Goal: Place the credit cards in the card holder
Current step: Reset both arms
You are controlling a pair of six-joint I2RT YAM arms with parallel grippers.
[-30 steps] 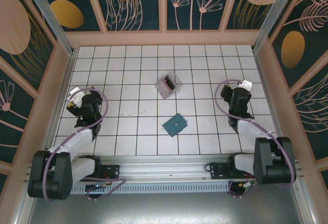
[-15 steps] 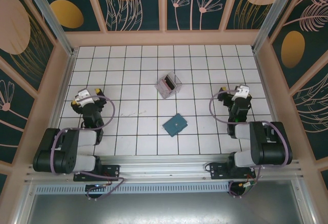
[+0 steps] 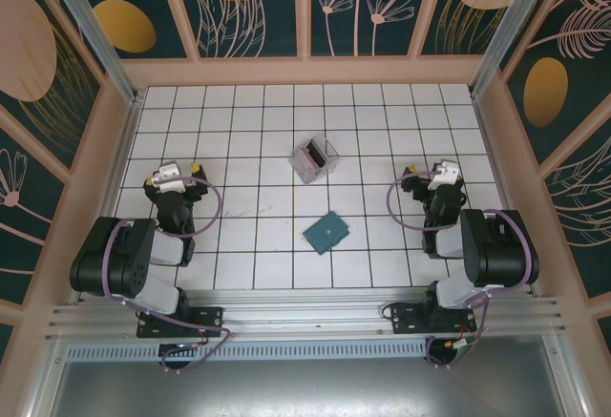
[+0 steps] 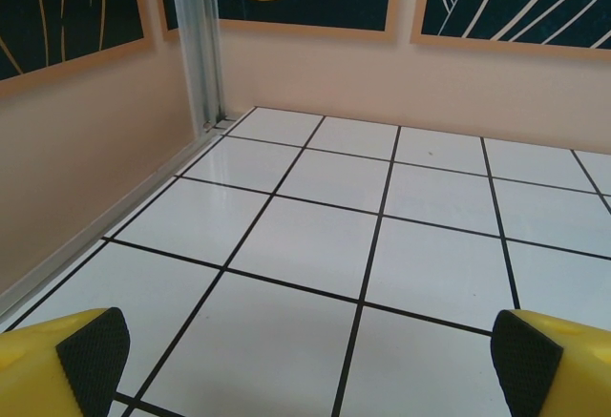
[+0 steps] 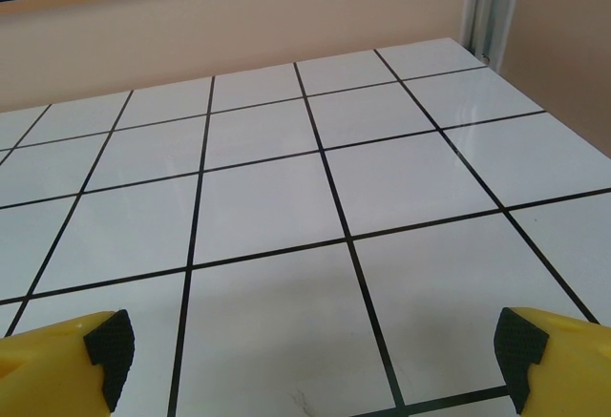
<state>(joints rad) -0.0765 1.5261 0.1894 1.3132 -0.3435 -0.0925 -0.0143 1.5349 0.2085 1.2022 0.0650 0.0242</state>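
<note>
The card holder point(image 3: 326, 233) is a flat teal wallet lying closed on the white tiles near the middle, slightly front. Behind it stands a small clear box point(image 3: 314, 158) with pale pinkish credit cards point(image 3: 308, 158) upright inside. My left gripper point(image 3: 172, 175) hovers low at the left side, open, far from both. In the left wrist view the left gripper point(image 4: 310, 364) has bare tile between its yellow fingers point(image 4: 67, 360). My right gripper point(image 3: 435, 169) is at the right side, also open. The right wrist view shows the right gripper point(image 5: 315, 345) with nothing between its pads point(image 5: 520, 345).
Peach walls point(image 3: 305, 71) with dark floral panels enclose the tiled floor point(image 3: 248, 121) on three sides. An aluminium post point(image 4: 199, 45) stands in the far left corner. Both arms are folded near their bases on the rail point(image 3: 305, 317).
The grippers have shifted slightly inward and turned toward the far wall. The wallet and the clear box have not moved.
</note>
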